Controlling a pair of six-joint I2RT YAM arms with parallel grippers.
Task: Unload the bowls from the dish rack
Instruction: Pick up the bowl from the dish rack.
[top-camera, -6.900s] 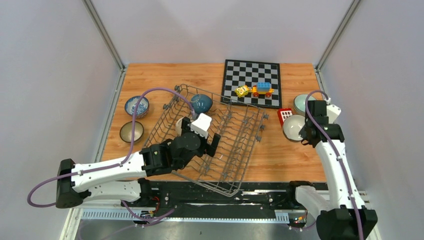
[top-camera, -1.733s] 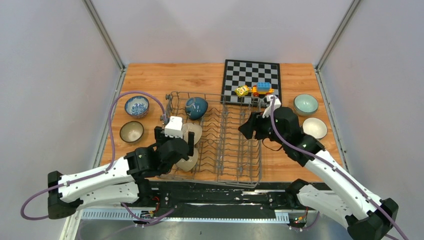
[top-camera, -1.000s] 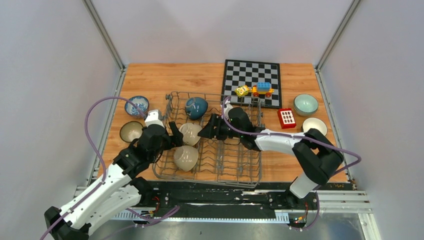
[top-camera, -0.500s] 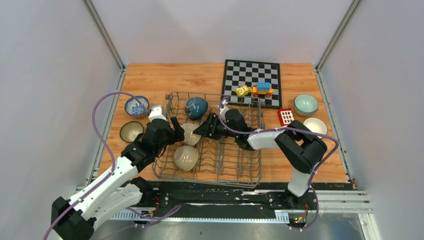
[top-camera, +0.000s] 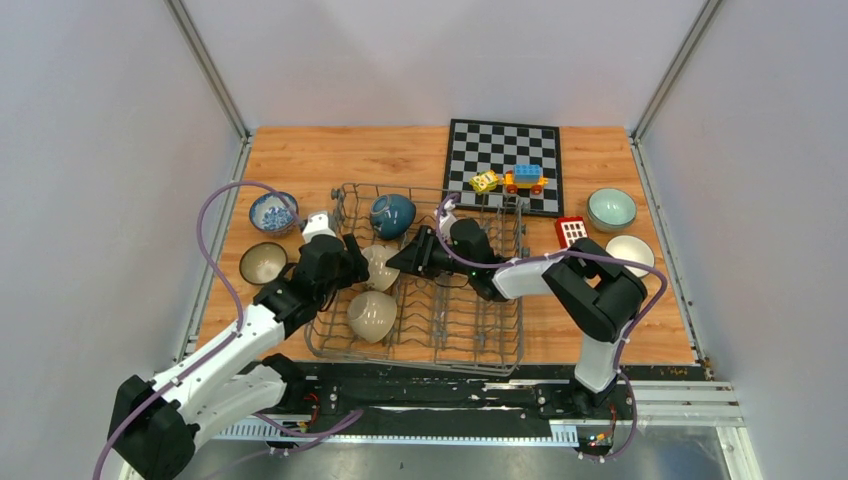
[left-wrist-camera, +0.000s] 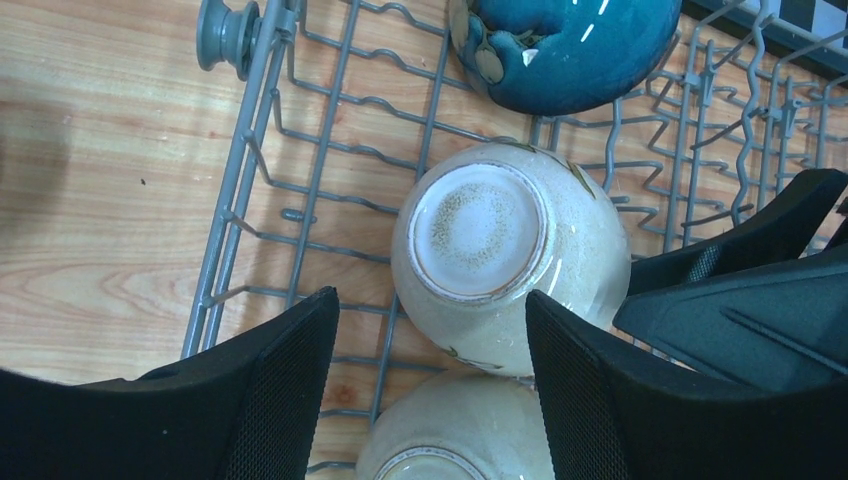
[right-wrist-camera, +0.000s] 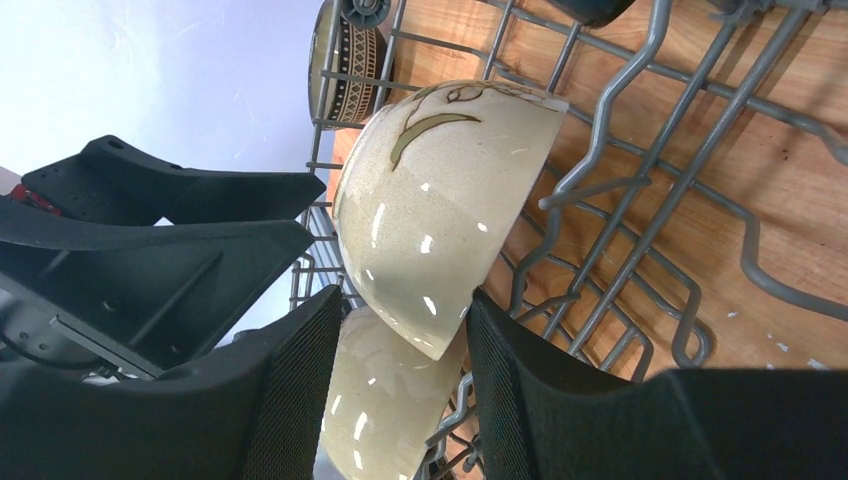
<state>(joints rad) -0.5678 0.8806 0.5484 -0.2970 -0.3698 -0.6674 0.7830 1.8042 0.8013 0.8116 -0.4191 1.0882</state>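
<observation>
Both grippers have been brought onto one bowl since the earlier top views. The right gripper (top-camera: 404, 262) has been carried leftward across the dish rack (top-camera: 470, 312), and the left gripper (top-camera: 357, 262) has been shifted a little to the left.

The upper beige bowl (left-wrist-camera: 510, 255) is located in the left part of the rack, tilted among the prongs. It lies between the teal bowl (left-wrist-camera: 570, 50) behind it and the lower beige bowl (top-camera: 372, 315) in front. A speckled cream glaze, a bare foot ring and an olive leaf stroke near the rim are shown.

The left gripper's jaws are held apart astride this bowl. One finger lies against the bowl's wall, while rack wire is seen in the gap at the other. The right gripper's jaws are set close on either side of the bowl's lower wall; whether they are clamped on it cannot be told.

In the top view, the upper beige bowl is partly covered by both grippers, and its inside is hidden in every view. The lower beige bowl is cut off at the bottom edge of both wrist views, and the teal bowl at the top edge of the left wrist view. The brown striped bowl (top-camera: 263, 263) is seen only in part behind rack wire in the right wrist view.
</observation>
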